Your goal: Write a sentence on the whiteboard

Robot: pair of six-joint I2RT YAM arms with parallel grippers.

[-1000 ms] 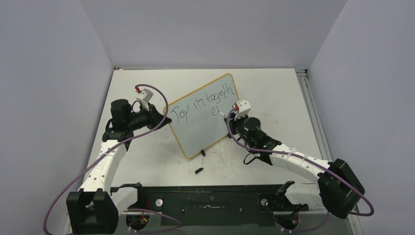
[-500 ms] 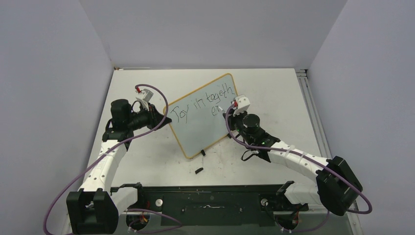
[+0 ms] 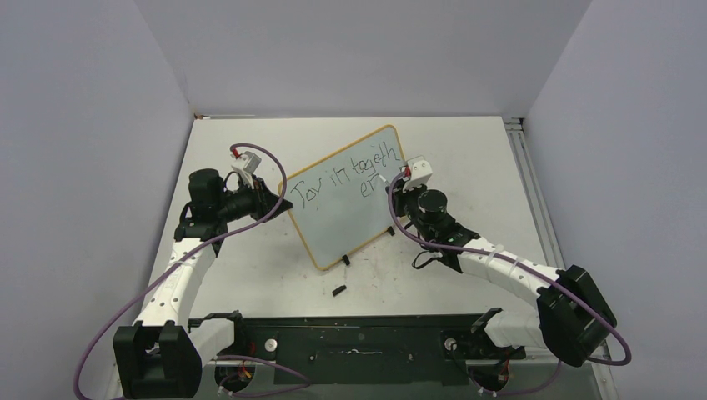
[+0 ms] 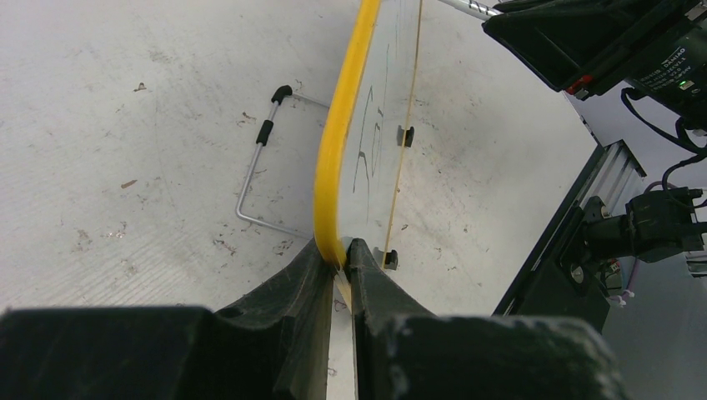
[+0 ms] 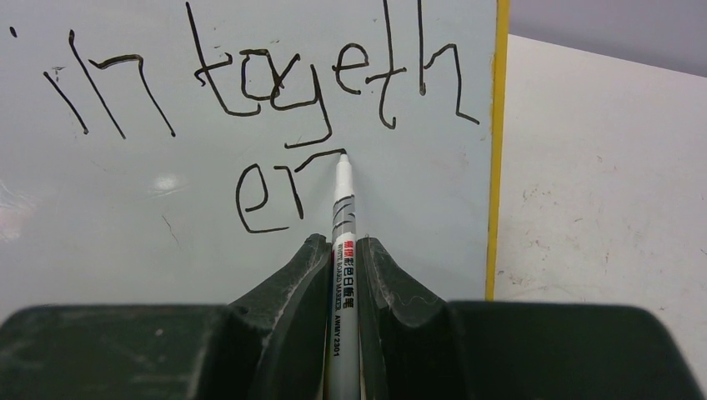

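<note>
Down at the near edge of the table (image 3: pixel 467 158), both arm bases sit where they sat a second ago. Just past them a small black bit (image 3: pixel 338 291) lies on the table, apart from the whiteboard (image 3: pixel 333 221). It has not moved.

A little farther out, the whiteboard stands tilted in the middle of the table on a black clip foot (image 3: pixel 346 260), in the same place as before. Your left tool (image 4: pixel 340 254) is clamped on the yellow frame at the board's left corner, one finger on each side. It has not shifted. On the back side of the board, a bent wire (image 4: pixel 254 167) with black tips lies on the table.

Your right tool (image 5: pixel 342 250) is squeezed tight on a white marker (image 5: pixel 343 208), which pokes straight out between the fingers. This is the part that changed: your right arm has slid a bit up and to the right along the board. The marker tip now sits right at the end of the top stroke of the "r".

The sentence (image 3: pixel 350 177) is in thin black lines on the board's face. It says "Joy in togeth" on top and "er" under it. From above, the letters are too small to tell how much ink is new.
</note>
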